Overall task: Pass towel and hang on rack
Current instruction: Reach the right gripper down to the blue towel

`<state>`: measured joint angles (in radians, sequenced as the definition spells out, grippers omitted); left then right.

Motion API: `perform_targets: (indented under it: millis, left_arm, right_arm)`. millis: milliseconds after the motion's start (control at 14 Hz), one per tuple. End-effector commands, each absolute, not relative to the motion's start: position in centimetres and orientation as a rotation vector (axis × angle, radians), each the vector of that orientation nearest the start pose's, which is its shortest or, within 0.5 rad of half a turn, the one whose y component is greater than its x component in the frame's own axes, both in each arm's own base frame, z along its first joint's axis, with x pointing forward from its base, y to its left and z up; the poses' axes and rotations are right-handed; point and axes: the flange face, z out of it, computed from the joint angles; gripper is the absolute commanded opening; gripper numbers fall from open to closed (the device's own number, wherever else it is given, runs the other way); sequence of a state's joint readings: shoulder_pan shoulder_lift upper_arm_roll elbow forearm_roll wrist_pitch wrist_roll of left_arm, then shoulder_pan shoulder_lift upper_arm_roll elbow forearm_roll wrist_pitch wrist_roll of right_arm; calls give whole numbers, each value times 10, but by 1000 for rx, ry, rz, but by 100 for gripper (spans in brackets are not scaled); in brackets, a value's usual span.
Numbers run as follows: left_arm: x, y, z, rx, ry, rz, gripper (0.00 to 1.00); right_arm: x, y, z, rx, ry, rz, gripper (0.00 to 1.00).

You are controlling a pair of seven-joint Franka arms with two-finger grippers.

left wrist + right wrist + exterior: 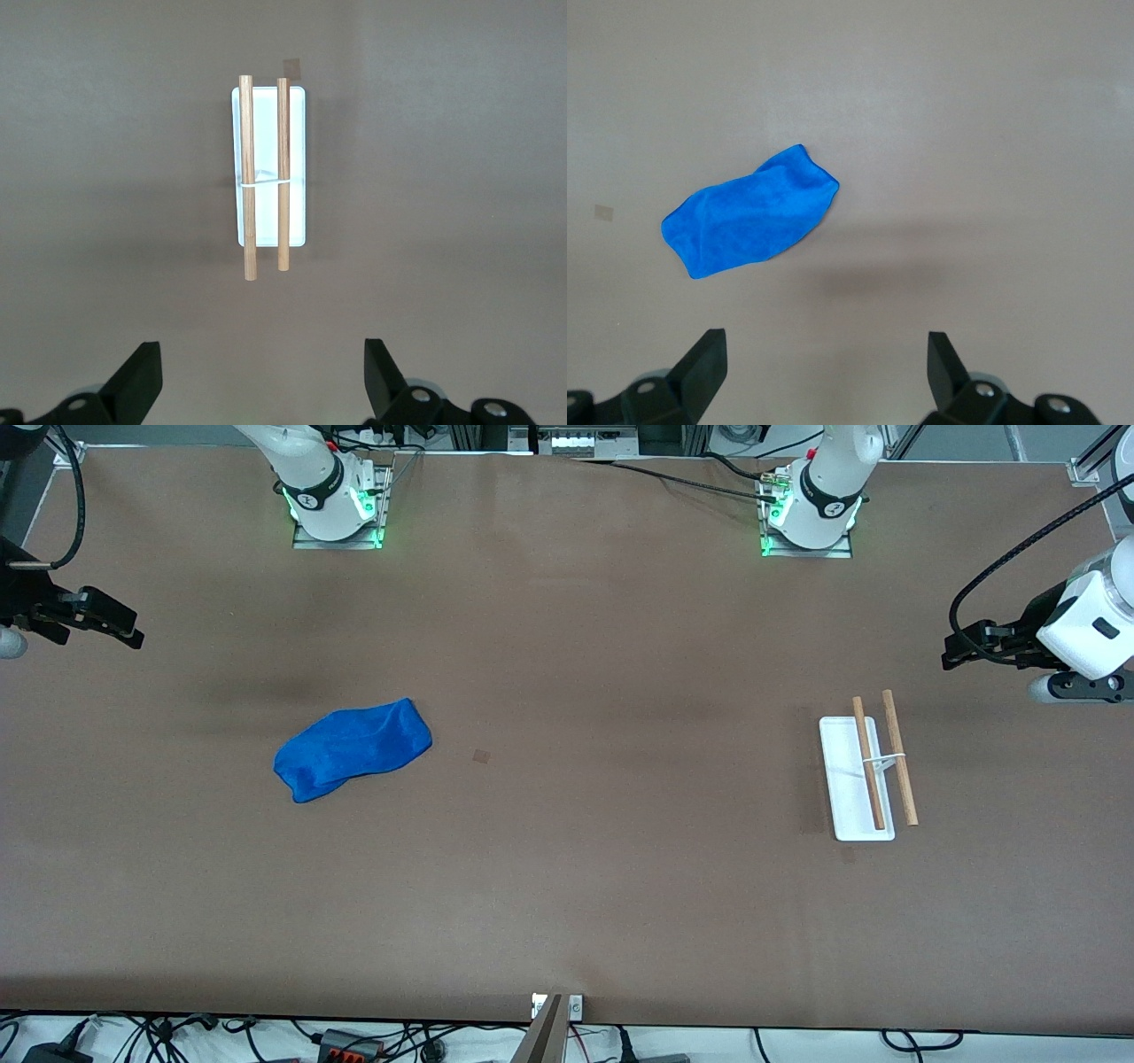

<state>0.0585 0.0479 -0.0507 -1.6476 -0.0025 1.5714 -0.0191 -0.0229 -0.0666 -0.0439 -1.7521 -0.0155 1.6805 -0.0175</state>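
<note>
The towel (353, 748), a crumpled royal-blue cloth, lies flat on the brown table toward the right arm's end; it also shows in the right wrist view (749, 212). The rack (850, 797), a white base with two wooden rods (899, 757) joined by a white crosspiece, stands toward the left arm's end and shows in the left wrist view (270, 177). My right gripper (124, 629) (827, 367) is open and empty, over the table's end, apart from the towel. My left gripper (957, 651) is open and empty, over the table beside the rack (263, 372).
A small brown square mark (481, 756) lies on the table beside the towel. The two arm bases (337, 505) (811, 514) stand along the table's edge farthest from the front camera. Cables (354, 1045) run along the nearest edge.
</note>
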Motion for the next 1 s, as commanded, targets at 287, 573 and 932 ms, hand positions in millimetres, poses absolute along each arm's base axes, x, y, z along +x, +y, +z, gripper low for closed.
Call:
perform_targets:
  millis: [287,573,932]
  left_arm:
    - [565,4,567,-3154,-32,196,100]
    - [565,4,567,-3155,-37,194,100]
    - [564,3,567,-3168,-38,209,100]
  right_arm:
    - [534,-38,592,-3167,44,7,100]
    - [535,-39,590,-3166,47,14,100]
    - [568,-41,522,-3161,46,181,100]
